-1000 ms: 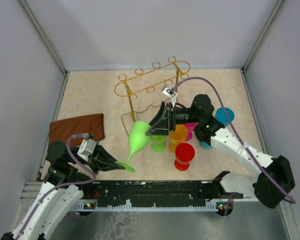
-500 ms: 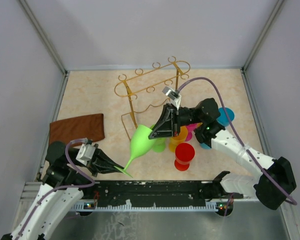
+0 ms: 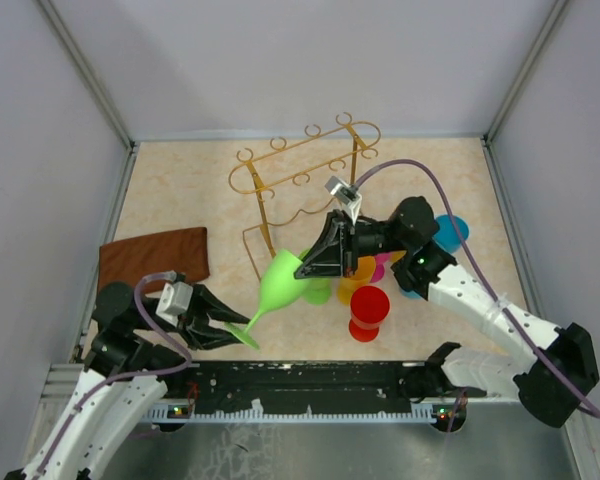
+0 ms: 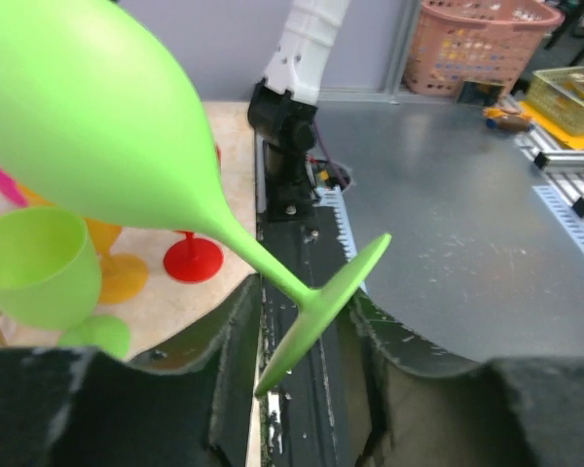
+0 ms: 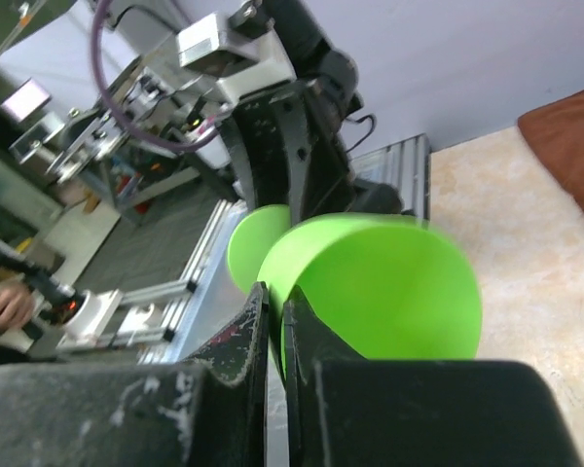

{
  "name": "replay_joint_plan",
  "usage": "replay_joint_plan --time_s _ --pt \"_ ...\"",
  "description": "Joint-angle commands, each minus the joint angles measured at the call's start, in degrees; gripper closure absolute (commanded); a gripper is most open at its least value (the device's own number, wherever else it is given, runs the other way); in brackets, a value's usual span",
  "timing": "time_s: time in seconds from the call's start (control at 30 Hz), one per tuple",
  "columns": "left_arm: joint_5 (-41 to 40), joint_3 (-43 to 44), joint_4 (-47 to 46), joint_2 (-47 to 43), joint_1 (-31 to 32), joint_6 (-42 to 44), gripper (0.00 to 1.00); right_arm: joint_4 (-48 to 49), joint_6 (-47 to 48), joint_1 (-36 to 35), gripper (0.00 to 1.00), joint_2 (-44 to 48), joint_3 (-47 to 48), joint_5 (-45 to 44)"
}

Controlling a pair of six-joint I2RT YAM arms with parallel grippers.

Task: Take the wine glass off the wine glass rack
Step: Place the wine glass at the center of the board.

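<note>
The lime-green wine glass hangs tilted over the near table, off the gold wine glass rack behind it. My right gripper is shut on the rim of its bowl; the right wrist view shows the two fingers pinching the green wall between them. My left gripper stands open, and the glass's round foot lies slantwise between its spread fingers, apart from both.
Red, orange, pink, blue and a second green glass stand close under my right arm. A brown cloth lies at the left. The arms' black base rail runs under the foot.
My right gripper has closed on the bowl's rim. My left gripper has let go of the foot and opened. The glass has swung a little.
</note>
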State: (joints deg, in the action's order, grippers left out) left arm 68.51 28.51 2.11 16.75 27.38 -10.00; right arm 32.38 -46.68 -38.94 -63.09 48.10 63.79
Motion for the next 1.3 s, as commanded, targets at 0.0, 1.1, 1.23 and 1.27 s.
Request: replay_joint_plan --time_s 0.0,1.1,1.23,1.27 --pt "-6.7 2.0 -0.7 -0.7 -0.1 2.0 0.53 -20.6 16.2 -2.8 1.00 1.7 6.2 -11.3" --pt "-41.3 1.6 4.7 -4.7 -0.1 1.9 0.25 -57.8 41.1 -19.1 1.00 5.8 15.0 -45.1" --pt "-48.1 0.7 4.8 -5.9 -0.1 0.4 0.23 -62.6 43.8 -21.4 1.00 3.3 16.3 -49.5" --pt "-49.7 0.4 5.0 -6.3 -0.1 0.1 0.23 -63.3 44.4 -21.9 1.00 2.8 16.4 -50.1"
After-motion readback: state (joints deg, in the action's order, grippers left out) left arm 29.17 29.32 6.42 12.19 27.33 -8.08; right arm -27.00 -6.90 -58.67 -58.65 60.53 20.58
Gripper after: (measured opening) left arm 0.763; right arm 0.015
